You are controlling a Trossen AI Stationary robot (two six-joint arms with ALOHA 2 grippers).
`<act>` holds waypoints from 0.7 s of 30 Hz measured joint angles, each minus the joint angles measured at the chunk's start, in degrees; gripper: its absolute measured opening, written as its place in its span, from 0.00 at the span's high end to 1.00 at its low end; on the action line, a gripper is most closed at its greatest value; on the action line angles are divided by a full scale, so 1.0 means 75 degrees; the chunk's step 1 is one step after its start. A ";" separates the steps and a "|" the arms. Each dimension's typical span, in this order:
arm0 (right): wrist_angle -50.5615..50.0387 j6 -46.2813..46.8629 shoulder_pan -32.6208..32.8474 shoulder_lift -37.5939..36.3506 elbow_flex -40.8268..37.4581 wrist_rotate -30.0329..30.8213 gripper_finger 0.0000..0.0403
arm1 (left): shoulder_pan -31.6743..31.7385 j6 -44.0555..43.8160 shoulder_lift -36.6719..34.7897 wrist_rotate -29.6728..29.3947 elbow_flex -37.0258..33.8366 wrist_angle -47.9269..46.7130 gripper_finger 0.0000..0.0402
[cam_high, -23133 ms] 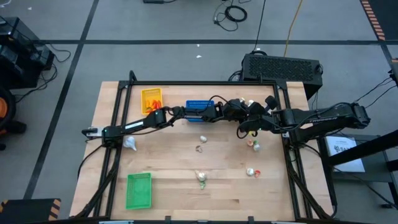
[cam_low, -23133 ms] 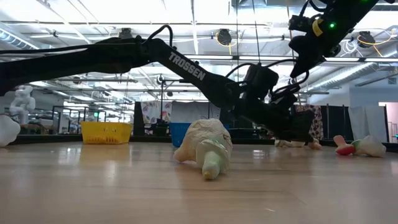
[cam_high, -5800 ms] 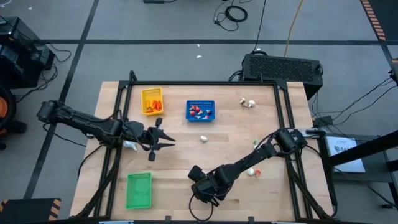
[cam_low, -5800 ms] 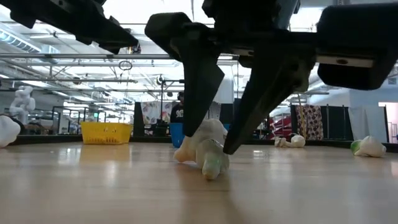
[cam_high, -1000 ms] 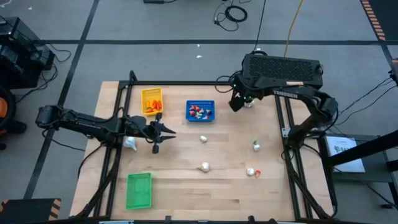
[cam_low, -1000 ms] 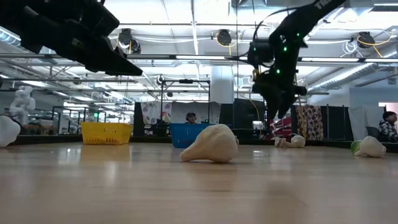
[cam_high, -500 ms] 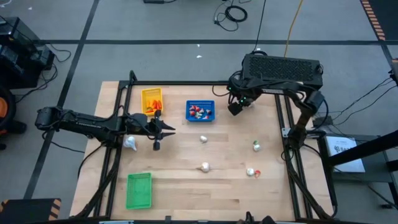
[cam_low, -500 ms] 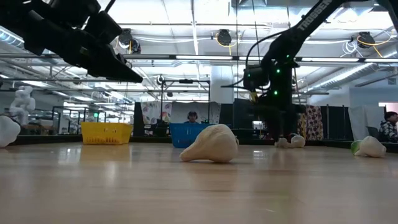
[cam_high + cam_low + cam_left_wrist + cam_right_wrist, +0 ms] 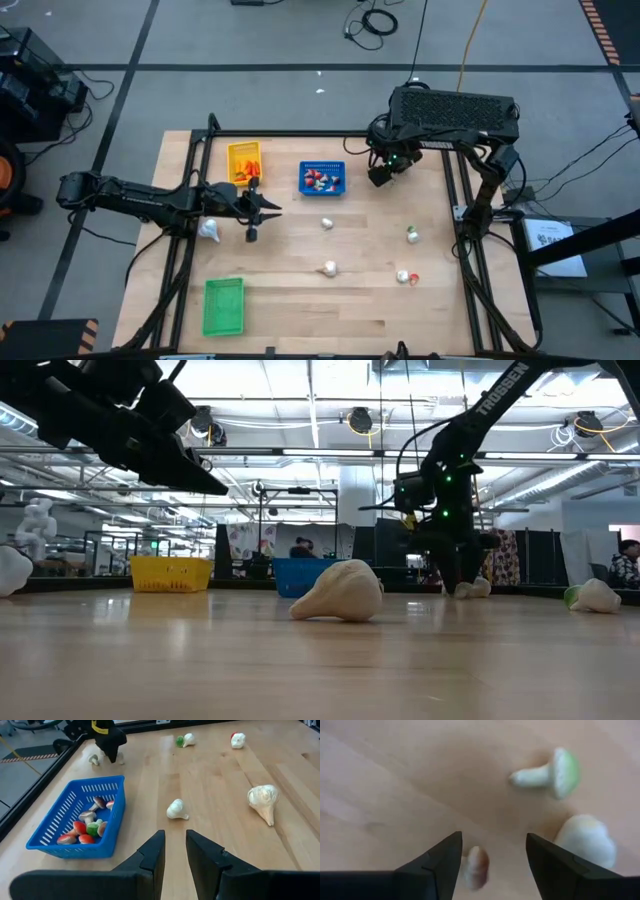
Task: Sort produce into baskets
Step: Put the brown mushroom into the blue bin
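My right gripper (image 9: pixel 379 177) is open, low over the table's far right part. In the right wrist view (image 9: pixel 492 840) a small pale piece (image 9: pixel 476 867) lies on the wood between its fingers, untouched. A green-capped mushroom piece (image 9: pixel 550 772) and a whitish piece (image 9: pixel 585 842) lie just beyond. My left gripper (image 9: pixel 262 208) is a little open and empty, held above the table near the blue basket (image 9: pixel 322 178), which holds red-and-white pieces (image 9: pixel 82 827). The yellow basket (image 9: pixel 244 160) holds orange pieces. The green basket (image 9: pixel 223 305) stands at the near left.
Whitish bulbs lie loose on the wood: one mid-table (image 9: pixel 327 223), one nearer (image 9: pixel 327 268), one under the left arm (image 9: pixel 209 230). A green-and-white piece (image 9: pixel 412 235) and a red-and-white piece (image 9: pixel 404 276) lie at the right. A black frame (image 9: pixel 330 133) runs along the far edge.
My right gripper has gone down from well above the table to just over the small pieces at the far right. Some of the produce has moved, but the baskets have stayed where they were.
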 joint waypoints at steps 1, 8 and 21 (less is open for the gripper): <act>-0.0030 0.0100 0.0028 0.0000 0.0000 -0.0112 0.48 | 0.0000 0.0000 -0.0001 0.0000 0.0000 0.0002 0.78; -0.0127 0.1192 0.0287 0.0000 0.0000 -0.0255 0.49 | 0.0006 0.0006 -0.0001 0.0000 0.0000 -0.0001 0.78; -0.0412 0.1873 0.0828 0.0000 0.0000 0.0010 0.50 | 0.0000 -0.0015 0.0000 0.0000 0.0000 -0.0022 0.78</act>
